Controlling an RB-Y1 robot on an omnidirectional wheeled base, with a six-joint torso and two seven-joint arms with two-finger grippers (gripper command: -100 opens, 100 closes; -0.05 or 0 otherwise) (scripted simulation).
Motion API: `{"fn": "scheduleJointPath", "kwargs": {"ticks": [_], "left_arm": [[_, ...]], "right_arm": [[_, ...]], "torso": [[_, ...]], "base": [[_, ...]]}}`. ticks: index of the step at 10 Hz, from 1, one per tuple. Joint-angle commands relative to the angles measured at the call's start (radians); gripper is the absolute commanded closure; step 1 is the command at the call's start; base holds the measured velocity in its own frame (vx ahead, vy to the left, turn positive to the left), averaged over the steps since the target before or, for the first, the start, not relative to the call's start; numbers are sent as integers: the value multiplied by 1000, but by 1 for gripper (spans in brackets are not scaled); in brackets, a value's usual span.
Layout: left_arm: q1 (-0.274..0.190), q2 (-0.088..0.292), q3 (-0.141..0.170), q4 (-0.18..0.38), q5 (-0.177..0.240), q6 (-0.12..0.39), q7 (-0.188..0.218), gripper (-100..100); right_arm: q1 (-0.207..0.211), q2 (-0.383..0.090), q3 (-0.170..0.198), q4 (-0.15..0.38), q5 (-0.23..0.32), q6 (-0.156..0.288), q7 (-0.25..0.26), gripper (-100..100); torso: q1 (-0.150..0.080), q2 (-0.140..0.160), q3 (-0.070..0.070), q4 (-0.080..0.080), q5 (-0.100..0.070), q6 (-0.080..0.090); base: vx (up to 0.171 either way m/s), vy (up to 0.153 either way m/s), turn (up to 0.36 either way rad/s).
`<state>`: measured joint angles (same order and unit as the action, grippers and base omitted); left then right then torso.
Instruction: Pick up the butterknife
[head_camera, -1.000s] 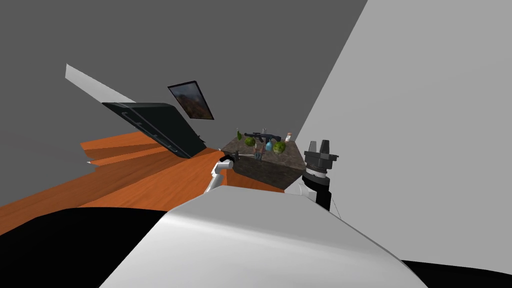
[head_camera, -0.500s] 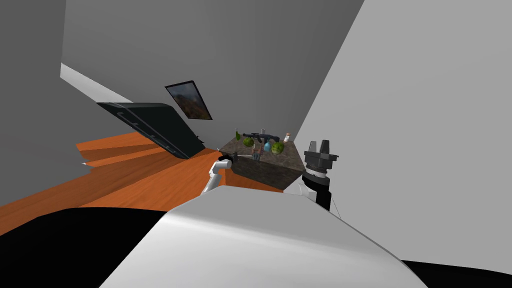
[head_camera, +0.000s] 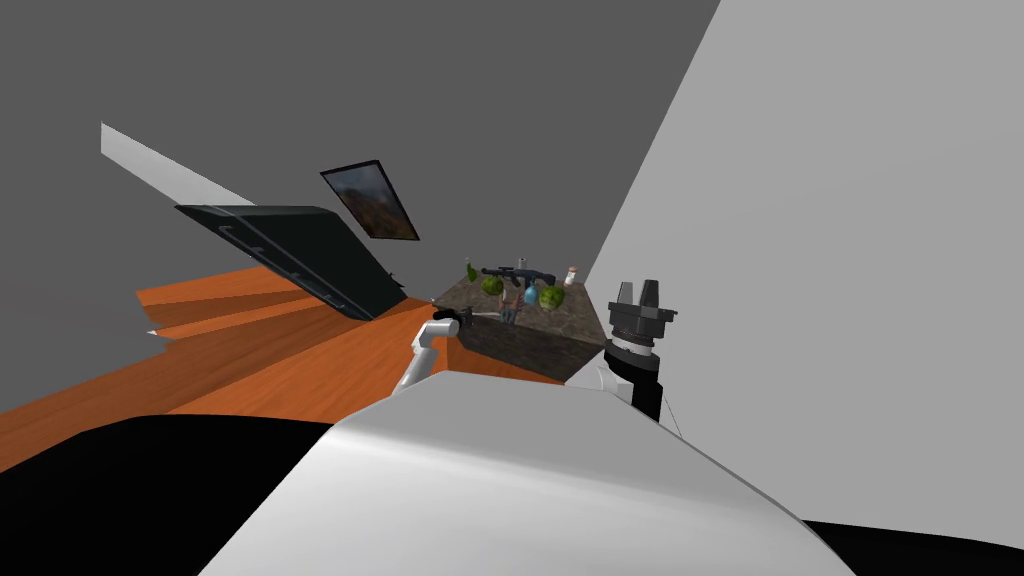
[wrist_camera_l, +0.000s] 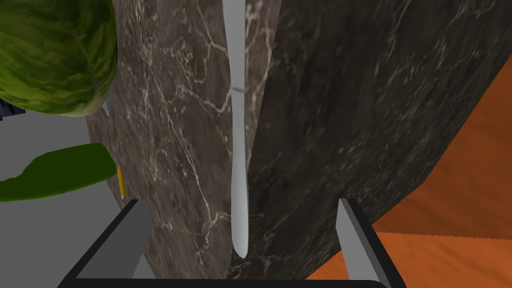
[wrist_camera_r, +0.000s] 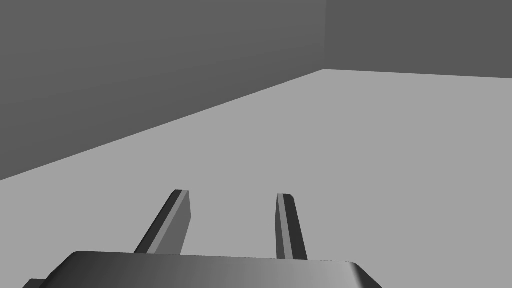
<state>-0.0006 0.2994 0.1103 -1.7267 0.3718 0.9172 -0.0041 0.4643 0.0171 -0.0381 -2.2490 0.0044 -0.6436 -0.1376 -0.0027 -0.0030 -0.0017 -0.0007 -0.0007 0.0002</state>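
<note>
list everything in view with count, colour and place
butterknife: one, light grey, flat along the counter's edge
counter: one, dark marbled, ahead
green heads: two, on the counter's far part
blue object: one, between the heads
black object: one, behind them
cabinet: one, near-black, left of the counter
picture frame: one, dark, on the grey wall
floor: orange wood
left gripper: open, fingers either side of the butterknife's near end, not touching
right gripper: open, empty, raised on my right

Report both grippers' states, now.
Left gripper: open, the butterknife lies in its gap, not gripped.
Right gripper: open, holding nothing.
</note>
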Motion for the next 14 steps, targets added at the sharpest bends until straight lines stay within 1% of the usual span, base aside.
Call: {"fn": "scheduleJointPath", "kwargs": {"ticks": [1, 2, 4, 5, 8, 11, 12, 13, 14], "left_arm": [[6, 13, 2, -14, 2, 50, 8, -100], [6, 13, 2, -14, 2, 63, 8, -100], [13, 35, 7, -31, 13, 124, 15, -100], [13, 35, 7, -31, 13, 132, 15, -100], [19, 63, 13, -55, 28, 215, 22, -100], [17, 87, 19, -76, 40, 275, 27, -100], [18, 83, 19, -69, 40, 259, 25, -100], [17, 84, 19, -70, 41, 264, 25, 0], [6, 85, 24, -31, 40, 239, 21, -100]], "right_arm": [[0, 0, 0, 0, 0, 0, 0, 0], [0, 0, 0, 0, 0, 0, 0, 0], [0, 0, 0, 0, 0, 0, 0, 0], [0, 0, 0, 0, 0, 0, 0, 0], [0, 0, 0, 0, 0, 0, 0, 0], [0, 0, 0, 0, 0, 0, 0, 0], [0, 0, 0, 0, 0, 0, 0, 0], [0, 0, 0, 0, 0, 0, 0, 0], [0, 0, 0, 0, 0, 0, 0, 0]], "torso": [[0, 0, 0, 0, 0, 0], [-1, -1, 0, 0, 0, 0], [0, -1, -1, 0, 0, 0], [-1, -1, -1, 0, 0, 0], [0, 0, 0, 0, 0, 0], [0, -1, -1, 0, 0, 0], [0, -2, -1, 0, 0, 0], [1, 0, 0, 0, 0, 0], [2, 1, 1, 0, 0, 0]], "base": [[51, -55, -47], [50, -46, -17], [52, -46, -35], [44, -31, -9], [45, -43, -28], [64, -44, -24], [35, -17, -4], [6, -4, 1], [-7, -5, -116]]}}
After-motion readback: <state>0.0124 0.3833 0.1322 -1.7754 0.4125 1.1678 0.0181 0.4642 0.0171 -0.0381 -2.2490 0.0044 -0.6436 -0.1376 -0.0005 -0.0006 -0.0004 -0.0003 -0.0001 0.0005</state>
